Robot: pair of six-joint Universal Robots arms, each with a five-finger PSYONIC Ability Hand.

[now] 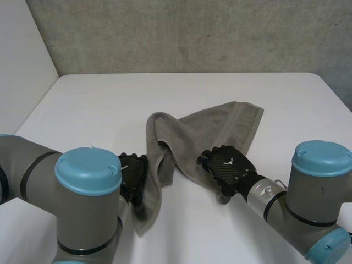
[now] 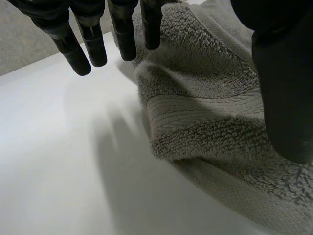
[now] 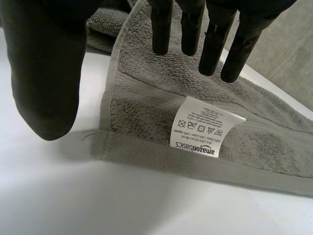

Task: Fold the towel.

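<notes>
The rumpled grey towel (image 1: 203,132) is lying mid-way across the white bench (image 1: 99,110), and both hands are hovering released, the left hand (image 1: 133,176) at its 7 o'clock edge, the right hand (image 1: 228,168) over the care label (image 3: 203,128) at its 5 o'clock corner, likely lining up grasps.

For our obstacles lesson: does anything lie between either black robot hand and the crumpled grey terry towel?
Nothing visible does. The black left hand hangs open over the crumpled grey terry towel at its edge; the black right hand, open, over its corner with the white care label.
</notes>
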